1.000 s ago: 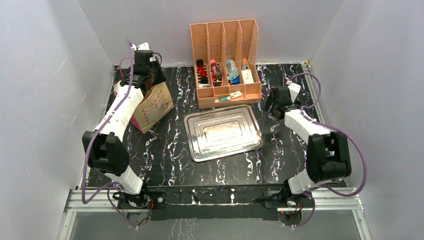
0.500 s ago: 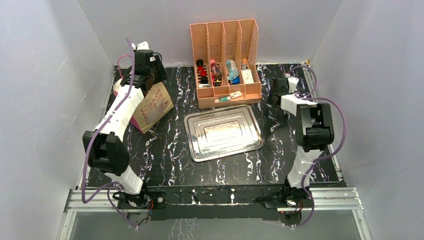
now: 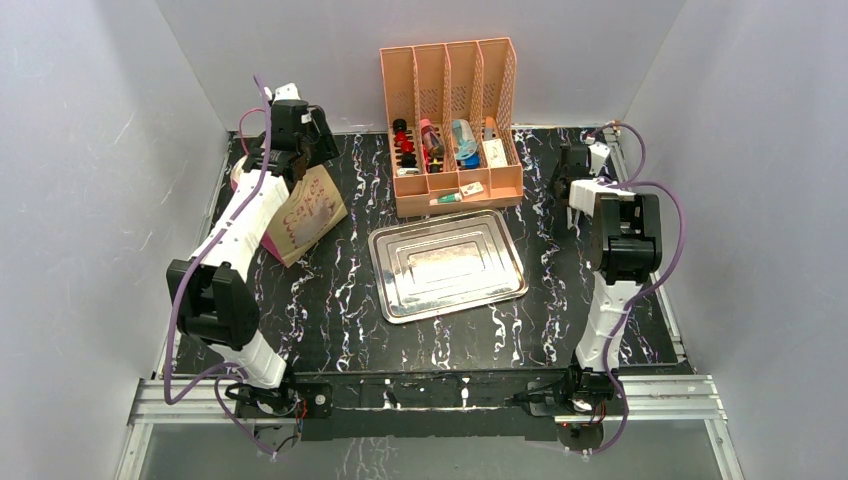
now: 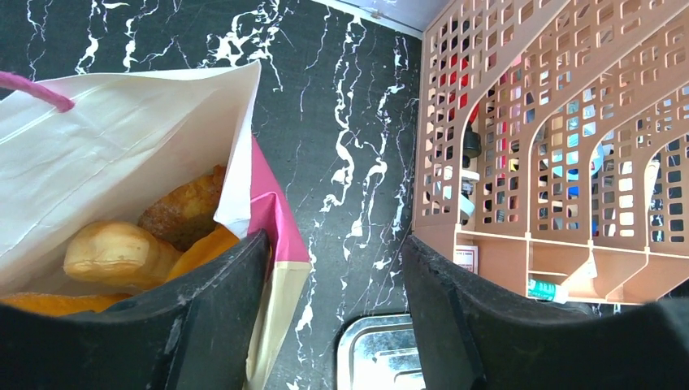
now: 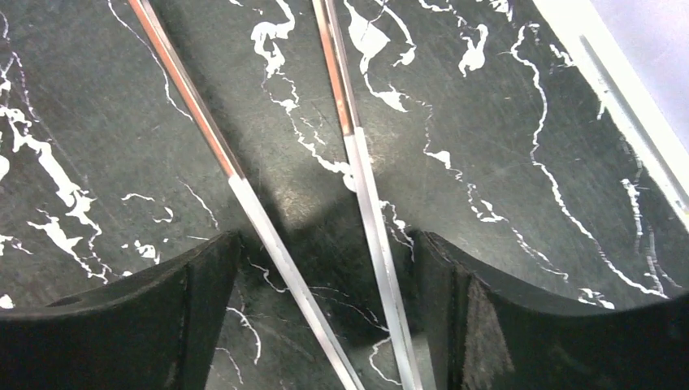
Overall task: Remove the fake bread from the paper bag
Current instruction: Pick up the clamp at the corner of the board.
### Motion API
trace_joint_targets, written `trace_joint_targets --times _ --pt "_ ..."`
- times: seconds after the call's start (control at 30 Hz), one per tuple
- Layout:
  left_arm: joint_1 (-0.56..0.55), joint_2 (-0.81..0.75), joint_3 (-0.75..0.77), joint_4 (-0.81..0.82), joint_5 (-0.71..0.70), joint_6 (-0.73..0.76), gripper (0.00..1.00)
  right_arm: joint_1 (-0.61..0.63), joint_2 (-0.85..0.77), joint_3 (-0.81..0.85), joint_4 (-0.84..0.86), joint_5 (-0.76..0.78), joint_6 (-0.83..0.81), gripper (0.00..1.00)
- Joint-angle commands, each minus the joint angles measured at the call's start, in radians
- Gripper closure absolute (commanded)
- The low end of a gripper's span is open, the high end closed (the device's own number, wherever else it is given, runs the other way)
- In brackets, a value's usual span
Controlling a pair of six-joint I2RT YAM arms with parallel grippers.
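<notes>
Writing: the paper bag (image 3: 308, 212) carries brown script lettering on its cream face, too small to read from above. A small white label (image 4: 465, 258) on the organizer (image 3: 450, 110) is likewise illegible.

Containers: the paper bag sits at the far left of the table (image 3: 330, 320) with its mouth open. Inside it lie bread pieces: a pale roll (image 4: 118, 253), a brown crusted piece (image 4: 185, 207) and orange-coloured pieces (image 4: 213, 248). The four-slot organizer stands at the far centre and holds bottles, red-and-black items and a tube. The metal tray (image 3: 447, 263) lies just near of it.

Hands: the left gripper (image 4: 333, 244) has its jaws partly apart and holds nothing. One finger (image 4: 203, 325) is over the bag mouth and the other is outside it, with the pink side panel between them. The right gripper (image 5: 325, 240) has its jaws wide and holds nothing. It hangs above two thin metal sticks (image 5: 244, 191) lying on the table at the far right.
</notes>
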Motion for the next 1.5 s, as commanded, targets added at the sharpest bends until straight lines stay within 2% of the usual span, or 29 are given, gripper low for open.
trace_joint_targets --times 0.0,0.1,0.13,0.23,0.3,0.37,0.5,0.53,0.77,1.03,1.2,1.3,1.47 --pt "-0.004 -0.054 -0.018 -0.006 -0.027 -0.014 0.39 -0.008 0.033 0.015 0.033 -0.035 -0.008 0.33" --pt "-0.004 -0.063 -0.025 -0.007 -0.031 -0.019 0.37 -0.009 0.016 -0.009 0.045 -0.075 0.005 0.67" --pt "-0.005 -0.066 -0.026 -0.008 -0.032 -0.019 0.36 -0.009 0.009 -0.017 0.046 -0.083 0.012 0.71" --pt "-0.003 -0.078 -0.023 -0.013 -0.04 -0.014 0.31 -0.009 -0.026 -0.05 0.044 -0.095 0.028 0.72" --pt "-0.004 -0.09 -0.023 -0.014 -0.048 -0.009 0.22 -0.007 -0.061 -0.069 0.045 -0.105 0.04 0.72" --pt "-0.005 -0.101 -0.023 -0.015 -0.048 -0.003 0.18 0.002 -0.096 -0.087 0.045 -0.104 0.047 0.72" --pt "-0.005 -0.111 -0.006 -0.042 -0.043 -0.007 0.03 0.021 -0.163 -0.117 0.033 -0.106 0.06 0.72" --pt "-0.004 -0.117 -0.002 -0.047 -0.043 -0.009 0.02 0.028 -0.182 -0.127 0.032 -0.104 0.061 0.72" --pt "-0.009 -0.175 0.025 -0.063 -0.066 -0.029 0.02 0.09 -0.325 -0.22 0.028 -0.09 0.076 0.72" --pt "-0.034 -0.229 0.126 -0.108 -0.106 -0.026 0.02 0.155 -0.472 -0.295 0.011 -0.089 0.08 0.72" --pt "-0.048 -0.264 0.181 -0.129 -0.175 -0.008 0.02 0.202 -0.546 -0.319 -0.009 -0.079 0.078 0.72" --pt "-0.05 -0.306 0.188 -0.12 -0.284 -0.008 0.02 0.238 -0.591 -0.324 -0.021 -0.072 0.073 0.72" --pt "-0.049 -0.374 0.153 -0.095 -0.604 0.013 0.02 0.328 -0.667 -0.316 -0.054 -0.052 0.06 0.72"
